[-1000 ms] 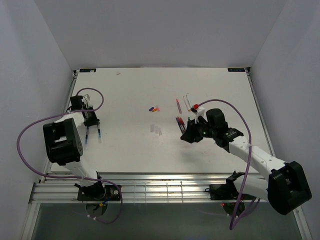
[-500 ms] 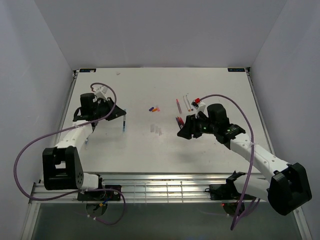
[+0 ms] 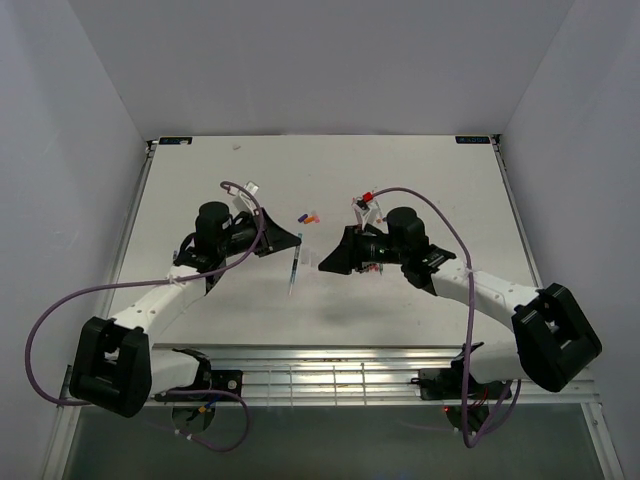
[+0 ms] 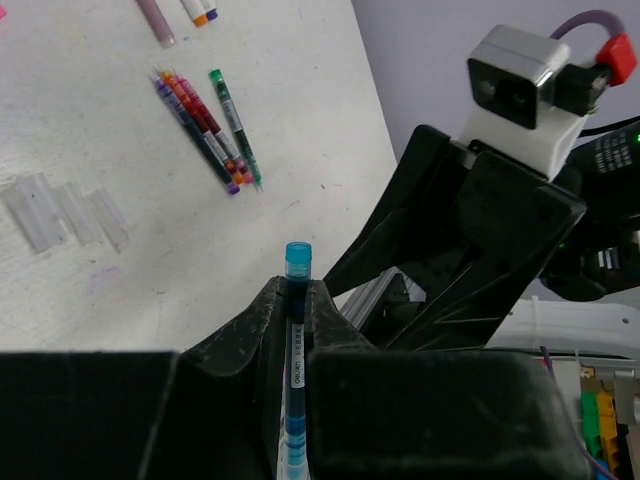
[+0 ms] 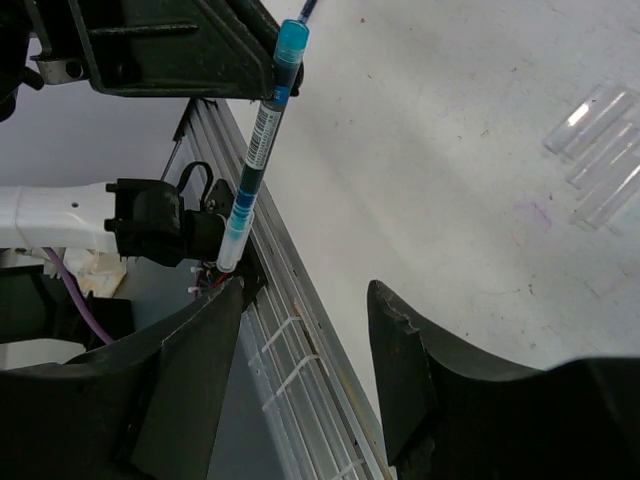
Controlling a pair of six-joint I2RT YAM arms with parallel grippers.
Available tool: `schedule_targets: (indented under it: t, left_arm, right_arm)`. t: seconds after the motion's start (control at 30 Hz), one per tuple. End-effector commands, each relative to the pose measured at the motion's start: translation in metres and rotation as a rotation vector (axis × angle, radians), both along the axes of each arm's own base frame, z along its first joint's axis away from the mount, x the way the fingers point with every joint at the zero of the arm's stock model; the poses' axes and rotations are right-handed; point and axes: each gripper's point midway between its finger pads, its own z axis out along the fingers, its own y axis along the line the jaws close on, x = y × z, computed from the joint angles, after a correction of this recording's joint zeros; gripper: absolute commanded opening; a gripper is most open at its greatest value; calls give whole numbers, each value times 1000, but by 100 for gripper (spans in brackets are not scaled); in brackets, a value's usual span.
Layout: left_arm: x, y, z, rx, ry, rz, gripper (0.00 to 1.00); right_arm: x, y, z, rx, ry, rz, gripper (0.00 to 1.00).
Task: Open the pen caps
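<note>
Pen nearest us: a slim blue stick pen is clamped in the left hand, which is shut tight on it close to its teal end piece; that piece juts just past the fingertips. Seen from above, the barrel's long axis runs from that grip back toward the near edge of the white table, and we judge it to be lifted off the surface. The right hand is just beside it on the right, with its fingers apart and nothing between them. In the right wrist view the pen stands up and to the left of that gap, its pale banded end just above the left fingertip. We judge that the free right hand must shift onto the barrel's line, close on one end and pull along the axis. We cannot tell for sure which end bears the cap.

Farther out on the table, three pale translucent tube caps lie side by side. Next comes a tight bundle of coloured pens, four as best we can count, one of them green. Beyond these sit three small coloured caps, blue, orange and pink, and at least two more pens cut off by the picture's edge.
</note>
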Motion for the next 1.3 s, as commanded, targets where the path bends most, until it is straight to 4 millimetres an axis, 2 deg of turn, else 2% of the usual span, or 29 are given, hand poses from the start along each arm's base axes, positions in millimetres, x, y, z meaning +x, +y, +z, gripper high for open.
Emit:
schedule_targets:
  t: [0.0,0.2,0.5,0.63,0.67,0.73,0.77,0.8,0.9,1.0,1.17,1.27]
  left_arm:
    - [-1,-5,26,-62,-50,14,0]
    - [-11,-15,23,-75,-33,-13,0]
    - [-21,-24,20,-84,-17,-45,0]
    - [-22,-27,22,-91,-19,-53,0]
    - [-23,-28,23,-93,-21,-56,0]
    - [-24,-29,24,-94,-25,-62,0]
    - [-24,-29,25,-95,-26,-64,2]
    - [-24,-29,25,-95,-28,-64,16]
    - [-24,-27,26,-84,-58,-59,34]
    - [-25,-21,25,-50,-99,-44,38]
    - [-23,-10,21,17,-147,4,38]
    - [-26,-5,14,60,-159,6,38]
  right_arm:
    - [7,25,38,117,-64,8,59]
    - [1,47,36,124,-61,38,59]
    - [3,58,29,133,-48,37,54]
    - [0,63,22,140,-18,54,44]
    - [-1,64,21,148,-12,60,33]
    - [-2,65,19,153,-5,64,22]
    - [-3,66,18,158,1,67,10]
    - [-4,66,18,159,3,70,8]
    - [-5,61,15,150,9,50,8]
    - [-4,56,12,135,16,22,8]
    - [-2,45,-4,90,54,-25,8]
    - [4,41,-6,71,64,-56,8]
